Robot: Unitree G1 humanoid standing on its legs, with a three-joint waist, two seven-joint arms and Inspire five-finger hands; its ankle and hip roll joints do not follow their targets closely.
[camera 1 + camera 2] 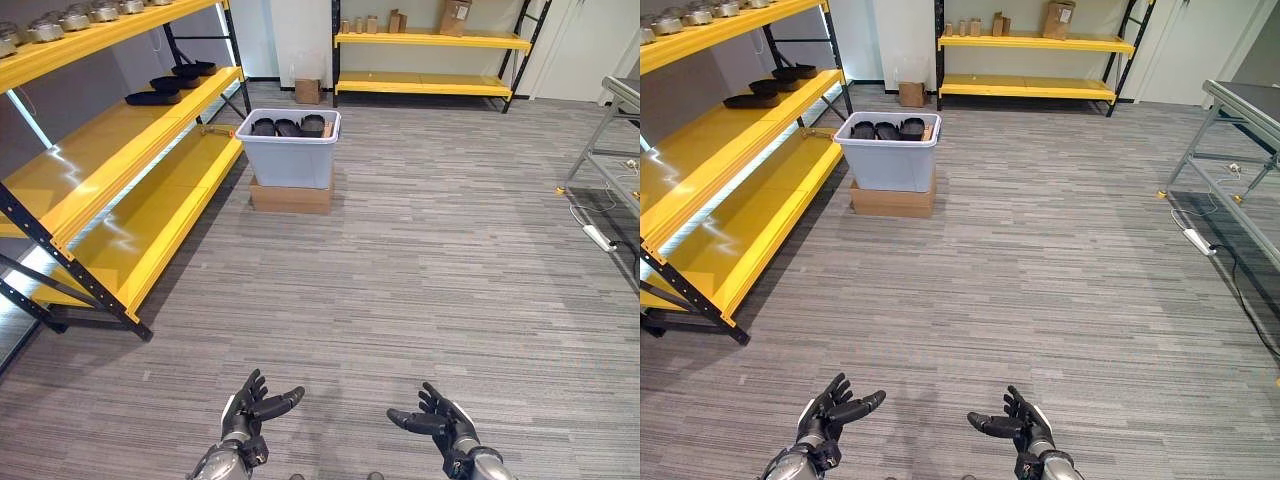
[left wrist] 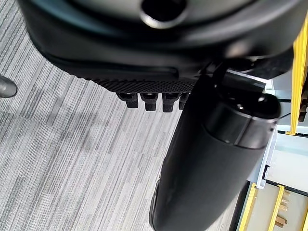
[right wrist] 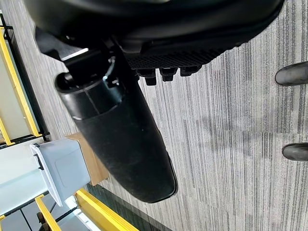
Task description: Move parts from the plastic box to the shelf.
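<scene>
A pale grey plastic box [image 1: 290, 158] stands on a flat cardboard carton [image 1: 290, 196] on the floor, far ahead and left of centre. Several black parts [image 1: 288, 127] lie inside it. More black parts [image 1: 165, 88] rest on the middle level of the yellow shelf [image 1: 120, 160] along the left wall. My left hand [image 1: 250, 408] and right hand [image 1: 440, 420] hover low at the near edge, both open and empty, palms turned toward each other, far from the box. The box [image 3: 62, 168] also appears in the right wrist view.
Metal parts [image 1: 60, 22] line the shelf's top level. A second yellow shelf [image 1: 430, 60] with cartons stands at the back wall, a small carton [image 1: 307, 91] on the floor beside it. A grey metal table [image 1: 610, 140] and a power strip [image 1: 598, 237] are at the right. Grey carpet lies between.
</scene>
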